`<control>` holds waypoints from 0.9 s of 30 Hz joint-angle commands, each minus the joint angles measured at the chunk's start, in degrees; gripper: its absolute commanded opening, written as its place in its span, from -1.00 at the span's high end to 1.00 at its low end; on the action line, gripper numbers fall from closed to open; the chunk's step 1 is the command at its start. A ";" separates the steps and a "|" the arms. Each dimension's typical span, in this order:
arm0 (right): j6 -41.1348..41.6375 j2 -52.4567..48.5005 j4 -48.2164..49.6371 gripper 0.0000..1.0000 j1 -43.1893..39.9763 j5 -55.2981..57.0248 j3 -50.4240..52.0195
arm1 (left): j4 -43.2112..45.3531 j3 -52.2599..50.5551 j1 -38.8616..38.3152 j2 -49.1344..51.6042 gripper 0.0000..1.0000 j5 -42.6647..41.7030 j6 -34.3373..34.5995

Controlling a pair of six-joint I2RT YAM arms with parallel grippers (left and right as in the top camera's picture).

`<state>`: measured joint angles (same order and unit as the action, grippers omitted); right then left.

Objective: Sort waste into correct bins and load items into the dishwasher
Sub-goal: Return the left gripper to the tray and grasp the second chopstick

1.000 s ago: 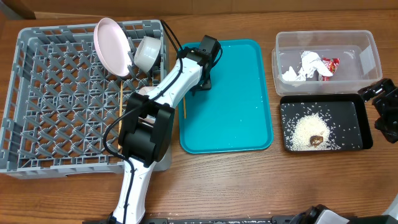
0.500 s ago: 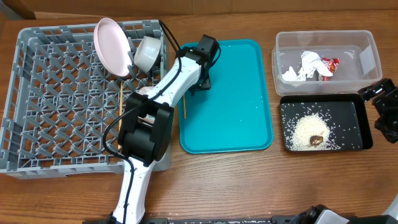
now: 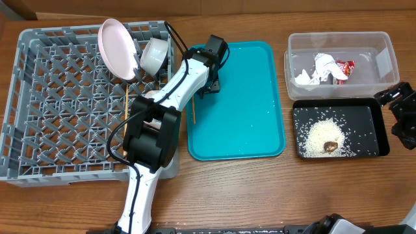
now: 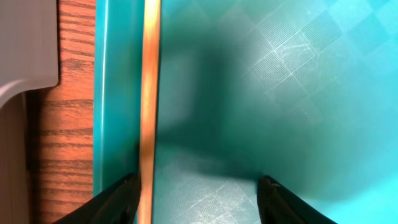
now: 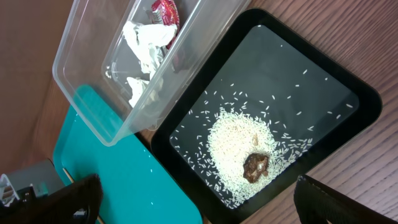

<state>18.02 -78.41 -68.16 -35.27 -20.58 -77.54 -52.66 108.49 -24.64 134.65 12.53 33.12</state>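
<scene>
My left gripper [image 3: 210,86] is open and low over the teal tray [image 3: 247,110], at its left edge. A wooden chopstick [image 4: 148,93] lies along that edge, just inside the left finger of my left gripper [image 4: 199,202]; it also shows in the overhead view [image 3: 192,112]. A second chopstick [image 3: 125,114] lies in the grey dish rack [image 3: 23,97], which also holds a pink plate [image 3: 117,49] and a white bowl [image 3: 155,55] on edge. My right gripper [image 3: 403,117] is open and empty at the right of the black tray [image 3: 364,117].
The black tray holds rice [image 3: 320,138] and a brown lump [image 3: 331,146]. The clear tub [image 3: 338,40] behind it holds crumpled paper [image 3: 322,68] and a red wrapper [image 3: 345,67]. A few rice grains dot the teal tray. My left arm crosses the rack's right wall.
Nothing has moved.
</scene>
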 commanded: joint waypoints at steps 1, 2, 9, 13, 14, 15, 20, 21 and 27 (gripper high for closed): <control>0.17 0.83 0.33 -1.00 -0.22 -0.02 -1.29 | 0.24 -0.68 0.35 3.74 -0.31 -1.18 0.70; 0.20 0.83 0.33 -1.00 -0.22 -0.02 -1.29 | 0.55 -0.72 0.37 3.82 -0.34 -1.16 0.70; 0.20 0.83 0.33 -1.00 -0.22 -0.02 -1.29 | 1.07 -0.83 0.35 5.64 -0.55 -2.10 0.07; 0.20 0.83 0.33 -1.00 -0.22 -0.02 -1.29 | 1.14 -0.81 0.35 5.92 -0.54 -2.10 0.09; 0.17 0.83 0.33 -1.00 -0.22 -0.02 -1.29 | 1.31 -0.83 0.35 5.92 -0.52 -2.14 0.09; 0.17 0.83 0.33 -1.00 -0.22 -0.02 -1.29 | 1.33 -0.83 0.35 5.92 -0.49 -2.27 0.09; 0.20 0.83 0.33 -1.00 -0.22 -0.02 -1.29 | 1.33 -0.81 0.09 5.92 -0.18 -5.86 0.07; 0.20 0.83 0.33 -1.00 -0.22 -0.02 -1.29 | 1.40 -0.81 0.09 5.92 -0.14 -6.25 0.07; 0.20 0.83 0.33 -0.99 -0.22 -0.02 -1.29 | 1.97 -0.70 0.09 5.92 0.37 -7.02 0.07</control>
<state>18.00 -78.41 -68.16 -35.27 -20.58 -77.54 -49.69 109.45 -24.60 135.68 7.86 34.02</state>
